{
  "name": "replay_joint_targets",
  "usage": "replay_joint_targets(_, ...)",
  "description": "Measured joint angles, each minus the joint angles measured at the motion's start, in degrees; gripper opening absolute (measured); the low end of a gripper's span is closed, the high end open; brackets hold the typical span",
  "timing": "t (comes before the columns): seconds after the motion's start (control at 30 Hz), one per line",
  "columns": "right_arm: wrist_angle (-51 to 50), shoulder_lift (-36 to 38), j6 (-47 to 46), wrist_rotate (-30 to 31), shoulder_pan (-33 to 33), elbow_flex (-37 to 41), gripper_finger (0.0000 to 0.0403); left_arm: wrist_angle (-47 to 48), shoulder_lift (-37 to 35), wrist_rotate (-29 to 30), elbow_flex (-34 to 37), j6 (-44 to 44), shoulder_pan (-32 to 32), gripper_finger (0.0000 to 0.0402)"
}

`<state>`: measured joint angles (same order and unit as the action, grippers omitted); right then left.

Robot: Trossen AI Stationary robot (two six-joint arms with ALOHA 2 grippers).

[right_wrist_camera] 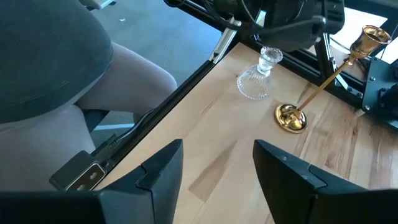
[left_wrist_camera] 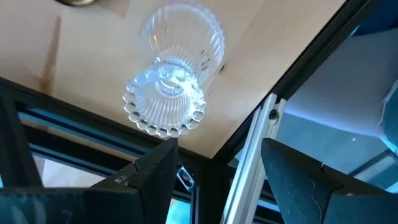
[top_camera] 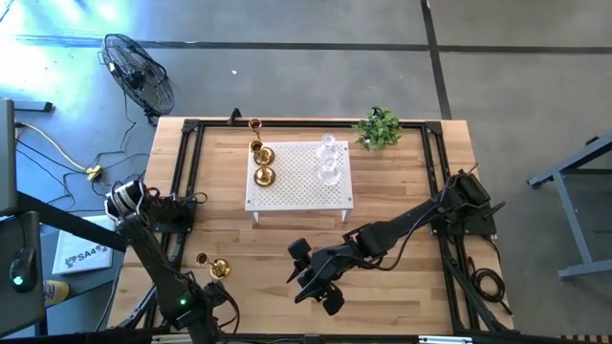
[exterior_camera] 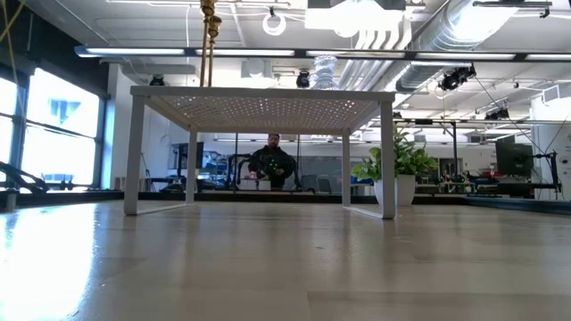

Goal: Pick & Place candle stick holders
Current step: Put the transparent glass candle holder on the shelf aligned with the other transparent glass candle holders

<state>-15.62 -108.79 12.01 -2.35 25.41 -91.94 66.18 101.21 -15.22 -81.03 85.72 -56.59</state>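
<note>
Glass holder (left_wrist_camera: 166, 93) is standing upright near the table's (top_camera: 402, 287) front-left corner, under the left gripper (left_wrist_camera: 214, 165), whose fingers are spread and empty. Likely fragile, slippery; gripping its narrow stem is advised. Right gripper (right_wrist_camera: 217, 165) is hovering, fingers spread.

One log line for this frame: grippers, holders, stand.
left gripper: open, over glass holder | right gripper: open, empty | stand: brass and glass holders on top

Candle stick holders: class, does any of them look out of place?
A clear glass holder and a gold holder sit apart from the others on the white stand. The glass one is close to the table edge.
</note>
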Motion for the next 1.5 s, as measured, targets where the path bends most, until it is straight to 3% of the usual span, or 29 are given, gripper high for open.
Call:
replay_joint_targets(0.3, 0.0, 0.0, -0.2, 0.0, 0.0, 0.0, 0.0188, -0.6, 0.0, 2.2, 3.1, -1.3, 0.1, 0.0225)
replay_joint_targets(0.43, 0.0, 0.0, -0.1, 0.0, 0.0, 0.0, 0.0188, -0.9, -0.1, -0.8, 3.1, -1.1, 0.1, 0.0225)
replay_joint_targets(0.7, 0.0, 0.0, 0.0, 0.0, 0.0, 0.0, 0.0188, -0.9, -0.1, -1.4, 3.0, -0.9, 1.0, 0.0225)
replay_joint_targets(1.03, 0.0, 0.0, 0.0, 0.0, 0.0, 0.0, 0.0188, 0.3, -0.1, -3.7, -3.1, -2.4, 1.1, 0.0225)
replay_joint_targets(1.13, 0.0, 0.0, 0.0, 0.0, 0.0, 0.0, 0.0188, 1.4, -0.1, -2.0, -5.5, -6.0, 1.1, 0.0225)
replay_joint_targets(1.3, 0.0, 0.0, -0.1, 0.0, 0.0, 0.0, 0.0188, 4.5, -0.1, 5.5, -6.6, -13.6, 1.1, 0.0225)
replay_joint_targets(1.5, 0.0, 0.0, -0.4, -0.2, 0.3, 0.0, 0.0188, 4.8, -0.1, 5.1, -6.6, -16.3, 1.1, 0.0225)
